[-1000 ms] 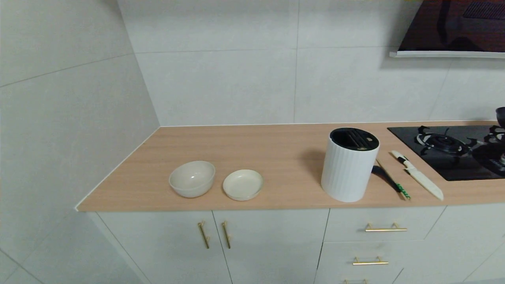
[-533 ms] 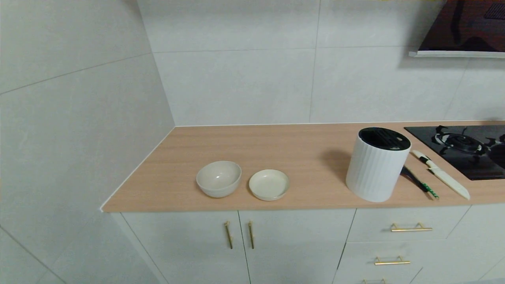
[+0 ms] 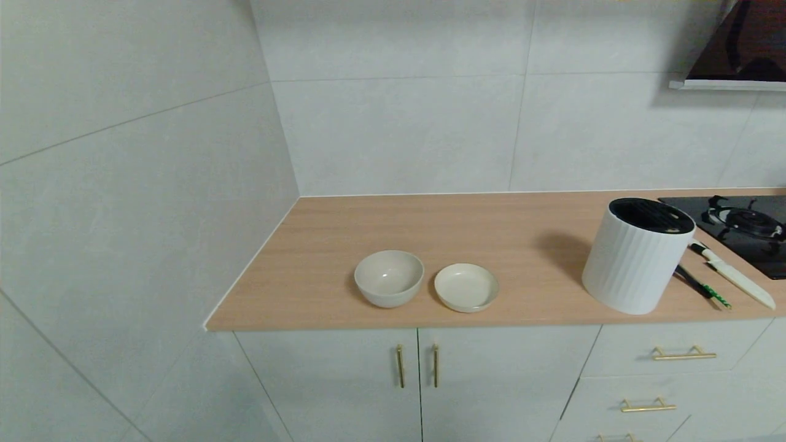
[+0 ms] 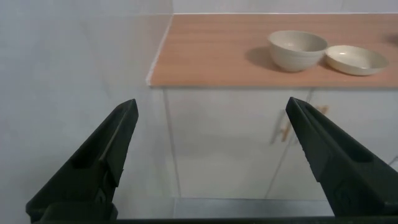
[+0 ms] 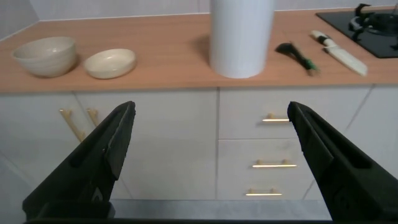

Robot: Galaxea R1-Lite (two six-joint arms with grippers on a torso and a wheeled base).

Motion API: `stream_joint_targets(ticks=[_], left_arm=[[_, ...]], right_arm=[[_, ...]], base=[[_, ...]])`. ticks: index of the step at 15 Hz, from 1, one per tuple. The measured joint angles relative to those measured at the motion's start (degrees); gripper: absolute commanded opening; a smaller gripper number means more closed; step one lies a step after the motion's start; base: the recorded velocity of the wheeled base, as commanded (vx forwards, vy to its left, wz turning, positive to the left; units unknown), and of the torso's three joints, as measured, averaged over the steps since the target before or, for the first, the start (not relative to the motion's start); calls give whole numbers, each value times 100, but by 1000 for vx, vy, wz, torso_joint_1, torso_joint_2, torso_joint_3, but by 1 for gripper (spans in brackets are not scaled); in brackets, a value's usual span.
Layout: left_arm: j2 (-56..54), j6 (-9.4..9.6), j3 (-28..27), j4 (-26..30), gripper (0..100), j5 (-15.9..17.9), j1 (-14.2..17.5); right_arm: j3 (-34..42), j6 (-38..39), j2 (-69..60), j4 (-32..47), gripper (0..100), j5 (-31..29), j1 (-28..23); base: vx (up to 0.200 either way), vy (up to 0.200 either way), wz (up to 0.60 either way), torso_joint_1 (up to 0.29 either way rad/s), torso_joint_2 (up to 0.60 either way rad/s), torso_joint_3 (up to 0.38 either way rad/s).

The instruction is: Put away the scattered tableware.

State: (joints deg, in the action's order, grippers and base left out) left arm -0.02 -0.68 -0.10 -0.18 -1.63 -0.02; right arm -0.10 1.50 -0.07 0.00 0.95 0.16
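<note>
**Left gripper**: we see its two dark fingers spread wide apart, facing the white cabinet doors under the counter's left end.

**Right gripper**: its fingers are likewise held wide apart, facing the drawer fronts with gold handles. In both wrist views the fingers are cut off at the lower edge, so we cannot make out their bases.

**Tableware:** on the wooden countertop, near its front edge, a cream bowl stands upright. A shallow dish sits just to its right, and the head view shows a narrow gap between them.

Well to the right stands a ribbed white holder with a dark slotted top, which the right wrist view cuts off.

Just right of the holder lies a dark utensil with a green-patterned end. Its far part is hidden behind the holder, and we cannot tell what kind of utensil it is.

Beside it lies a pale-bladed knife, close to the gas hob, which is cut off at the right edge.
</note>
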Motion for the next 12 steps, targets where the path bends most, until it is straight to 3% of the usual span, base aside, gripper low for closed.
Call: stream_joint_targets(ticks=[12], left_arm=[[0, 9, 0, 2, 100, -2, 2]], right_arm=[[2, 6, 0, 0, 100, 0, 0]], base=[[0, 0, 0, -17, 35, 22]])
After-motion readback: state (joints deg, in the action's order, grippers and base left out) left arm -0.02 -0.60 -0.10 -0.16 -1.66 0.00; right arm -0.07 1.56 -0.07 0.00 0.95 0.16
